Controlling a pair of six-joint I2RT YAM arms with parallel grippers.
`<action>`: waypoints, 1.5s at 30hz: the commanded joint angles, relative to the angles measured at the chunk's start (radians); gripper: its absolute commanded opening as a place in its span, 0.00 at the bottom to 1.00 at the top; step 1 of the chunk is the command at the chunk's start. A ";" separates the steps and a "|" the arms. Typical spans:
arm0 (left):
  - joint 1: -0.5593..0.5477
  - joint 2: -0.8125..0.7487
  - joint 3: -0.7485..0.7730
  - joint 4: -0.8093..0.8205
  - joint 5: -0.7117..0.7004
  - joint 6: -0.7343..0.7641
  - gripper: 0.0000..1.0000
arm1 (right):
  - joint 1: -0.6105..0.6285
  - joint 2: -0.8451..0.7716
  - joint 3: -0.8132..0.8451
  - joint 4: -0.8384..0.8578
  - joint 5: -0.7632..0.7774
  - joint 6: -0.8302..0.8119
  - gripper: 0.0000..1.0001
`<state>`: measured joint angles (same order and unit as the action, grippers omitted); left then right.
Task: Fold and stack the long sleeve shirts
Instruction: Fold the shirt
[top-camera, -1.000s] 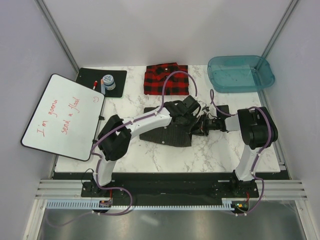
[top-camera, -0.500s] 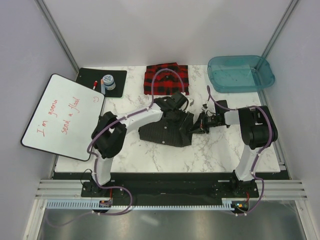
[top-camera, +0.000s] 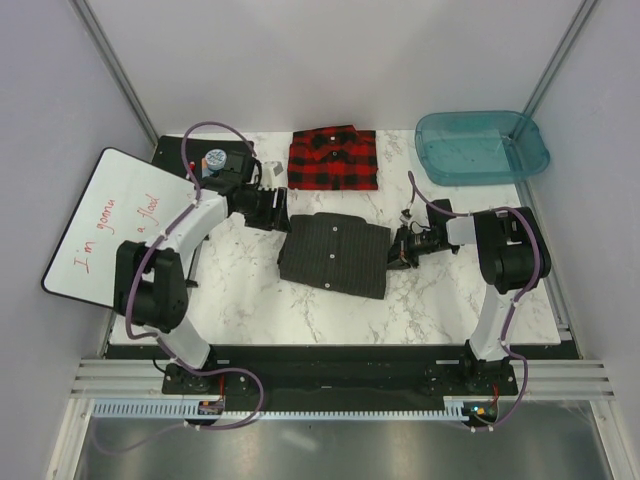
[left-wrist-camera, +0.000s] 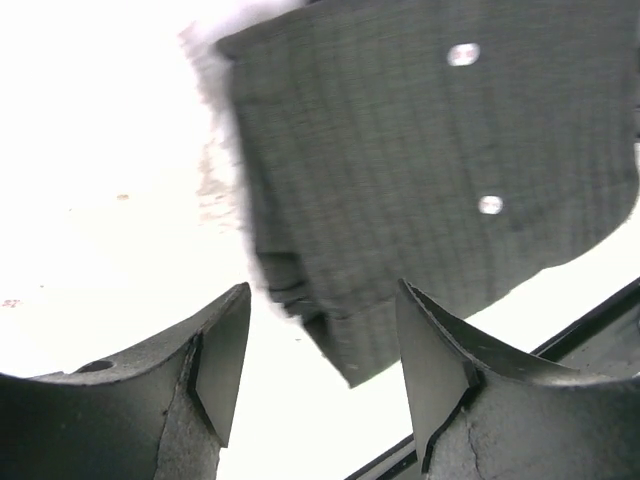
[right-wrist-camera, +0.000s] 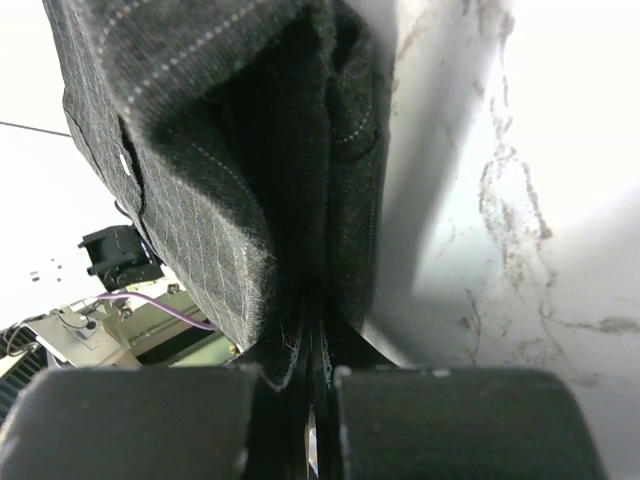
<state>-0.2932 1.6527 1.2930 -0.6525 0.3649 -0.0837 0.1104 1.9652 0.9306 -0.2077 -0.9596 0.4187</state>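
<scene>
While right pincer clamps pinstripe shirt edge, left pincer stands apart, empty; we judge stacking onto plaid shirt next, needing left grip too.

The left pincer, its fingers spread, hangs over the table beside the folded pinstriped shirt.

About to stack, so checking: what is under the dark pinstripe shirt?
Only marble table shows around the dark pinstripe shirt lying on it. The right gripper has its jaws shut on its right edge. Anything beneath the folds is hidden.
</scene>
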 joint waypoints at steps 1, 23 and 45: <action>0.052 0.074 0.002 -0.036 0.126 0.067 0.66 | 0.005 0.017 0.034 -0.053 0.010 -0.077 0.00; 0.055 0.208 -0.012 -0.013 0.284 -0.022 0.42 | 0.006 0.017 0.063 -0.133 0.001 -0.129 0.00; 0.078 0.191 -0.043 0.008 0.207 -0.050 0.02 | -0.029 0.038 0.166 -0.380 0.021 -0.291 0.00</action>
<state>-0.2264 1.8565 1.2598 -0.6689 0.5991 -0.1085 0.1028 1.9846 1.0447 -0.4870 -0.9592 0.2157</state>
